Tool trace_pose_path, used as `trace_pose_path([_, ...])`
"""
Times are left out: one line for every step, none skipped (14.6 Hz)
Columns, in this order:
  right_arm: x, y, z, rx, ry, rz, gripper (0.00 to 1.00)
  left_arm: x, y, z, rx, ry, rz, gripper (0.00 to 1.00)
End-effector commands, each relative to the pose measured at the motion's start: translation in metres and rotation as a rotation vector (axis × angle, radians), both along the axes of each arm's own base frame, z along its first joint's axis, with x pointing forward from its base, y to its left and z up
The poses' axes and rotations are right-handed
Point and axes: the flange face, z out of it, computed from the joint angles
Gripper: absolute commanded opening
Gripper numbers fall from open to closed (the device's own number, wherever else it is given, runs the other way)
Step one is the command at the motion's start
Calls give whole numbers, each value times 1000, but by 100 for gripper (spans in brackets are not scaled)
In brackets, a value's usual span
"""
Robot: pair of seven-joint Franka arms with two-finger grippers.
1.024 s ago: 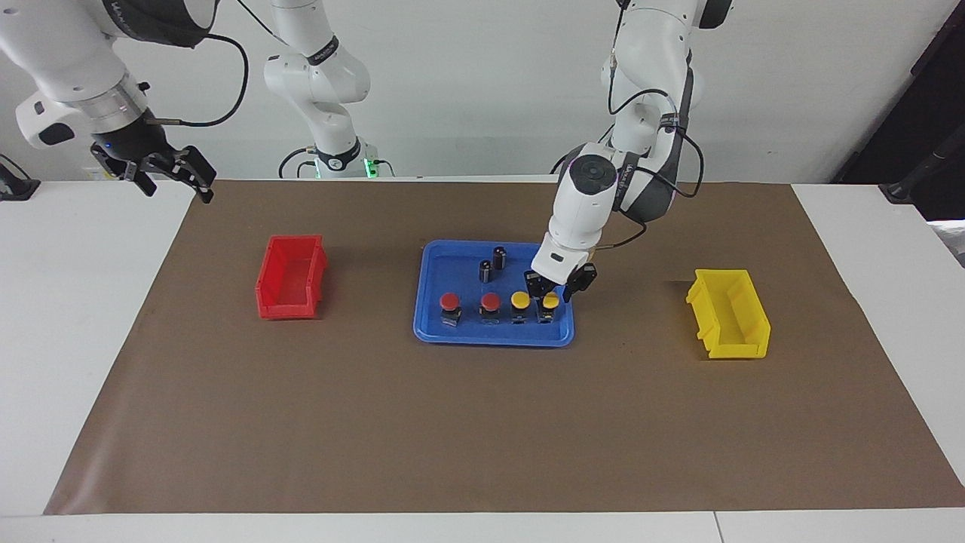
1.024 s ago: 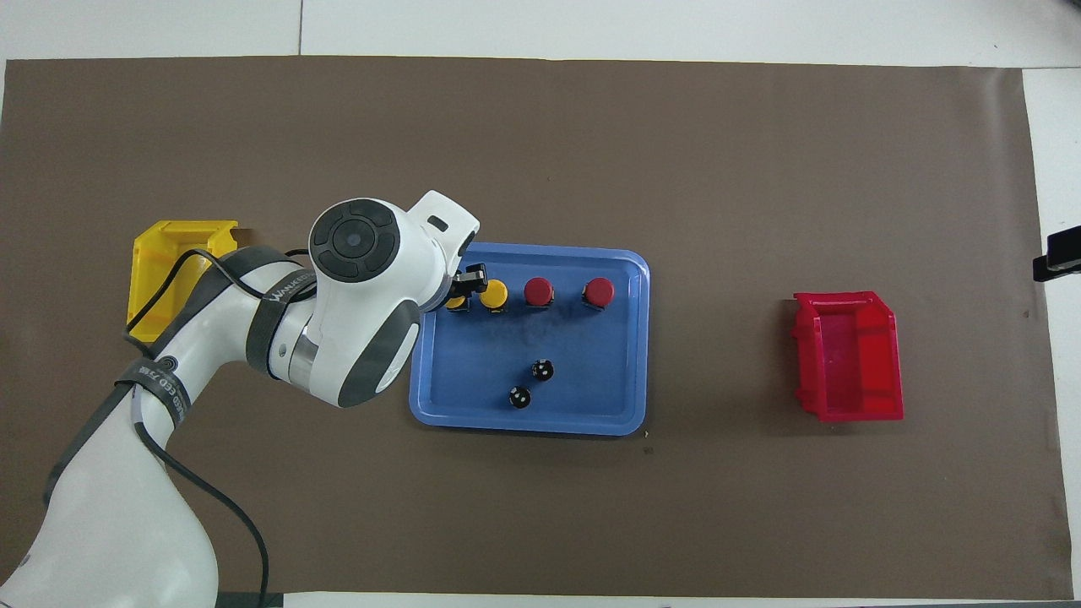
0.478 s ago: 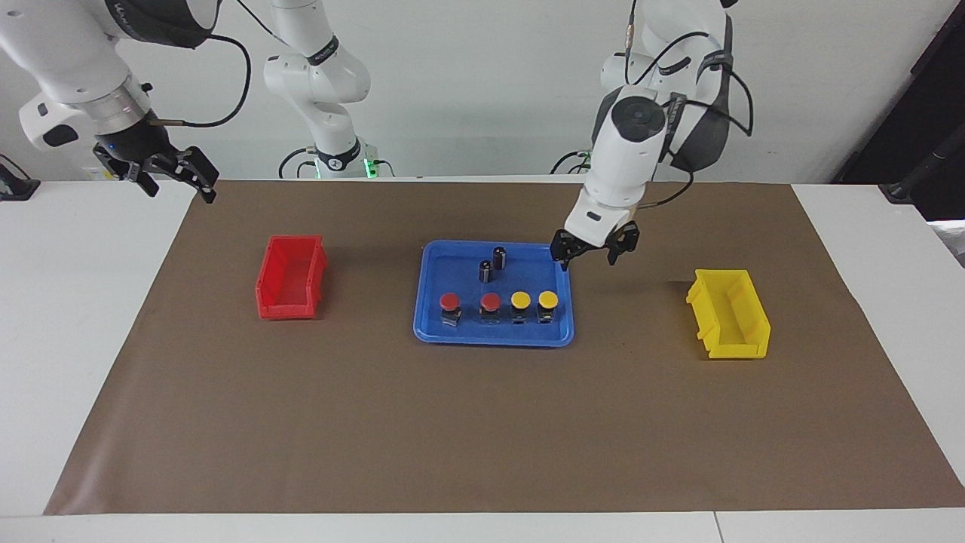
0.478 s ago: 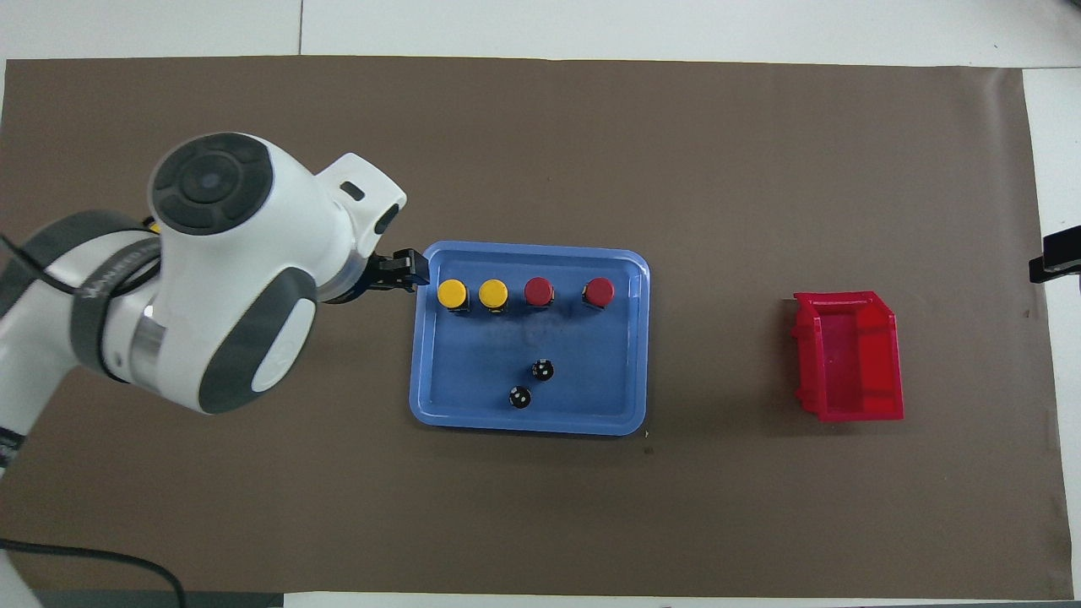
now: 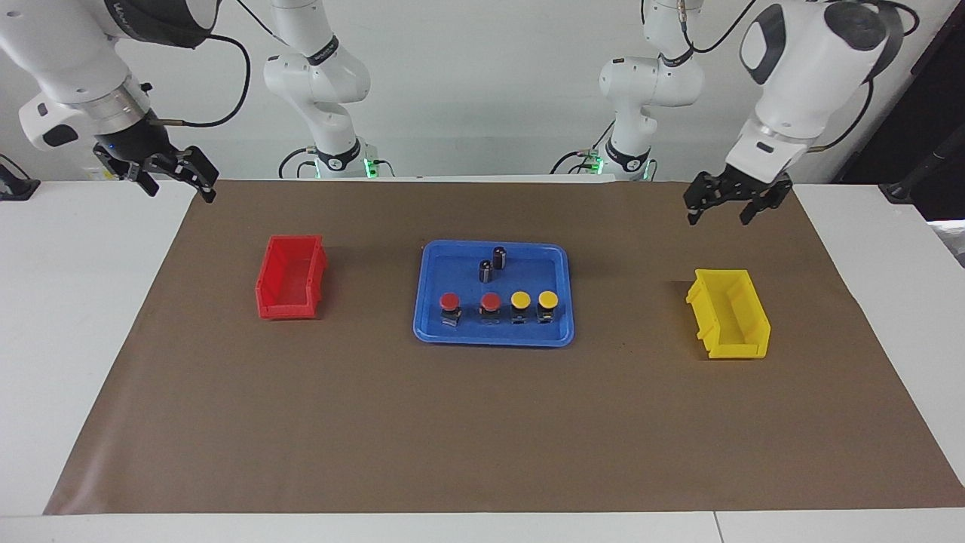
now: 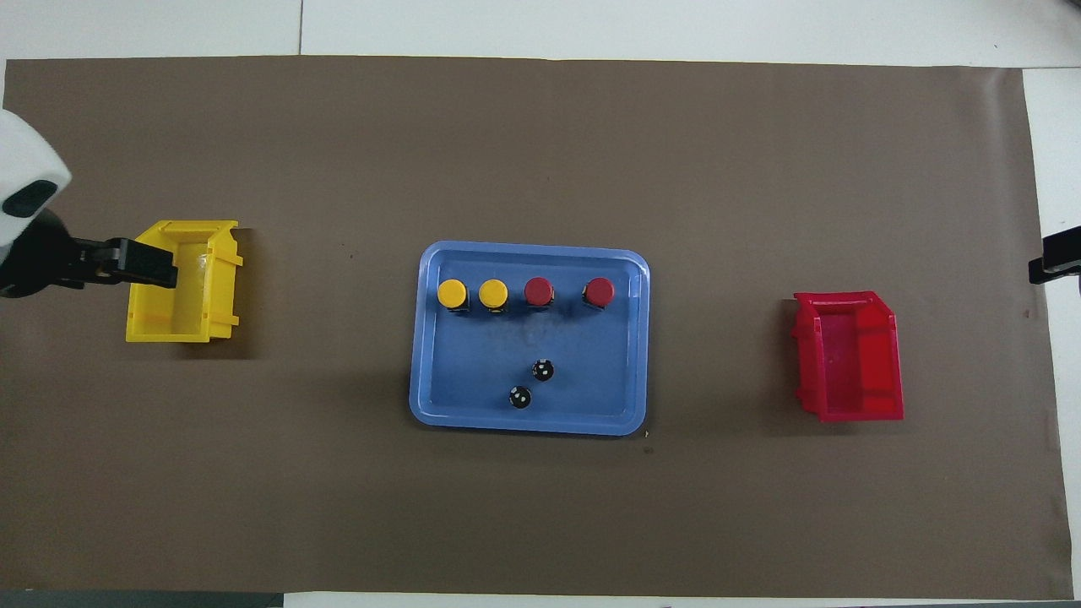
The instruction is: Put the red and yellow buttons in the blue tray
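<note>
The blue tray lies mid-table on the brown mat. Two red buttons and two yellow buttons stand upright in a row along the tray's edge farther from the robots. From above, the yellow caps and the red caps show unobstructed. My left gripper hangs open and empty in the air over the yellow bin's end of the mat. My right gripper waits open and empty, raised over the mat's edge by the red bin's end.
Two black capless cylinders stand in the tray, nearer to the robots than the buttons. A red bin sits toward the right arm's end, a yellow bin toward the left arm's end.
My left gripper opened off the end yellow button, rose, and swung away from the tray to the yellow bin's end. The button stays in the tray. The right arm has not moved.
</note>
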Motion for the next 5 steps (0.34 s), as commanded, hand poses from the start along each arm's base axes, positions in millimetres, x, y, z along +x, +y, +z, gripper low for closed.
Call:
trace_pose_path([-5, 0, 3, -12, 5, 15, 100, 5, 28, 10, -18, 3, 15, 100])
trace_pose_path([-4, 1, 3, -12, 3, 20, 100, 6, 31, 11, -24, 0, 22, 100])
trace_pose_path([-4, 3, 3, -13, 5, 25, 100, 6, 32, 12, -24, -1, 19, 100])
trace_pose_path([-4, 5, 4, -14, 2, 29, 100, 6, 32, 13, -25, -4, 6, 100])
trace_pose_path([-3, 5, 5, -15, -4, 31, 100, 6, 33, 13, -22, -4, 5, 100])
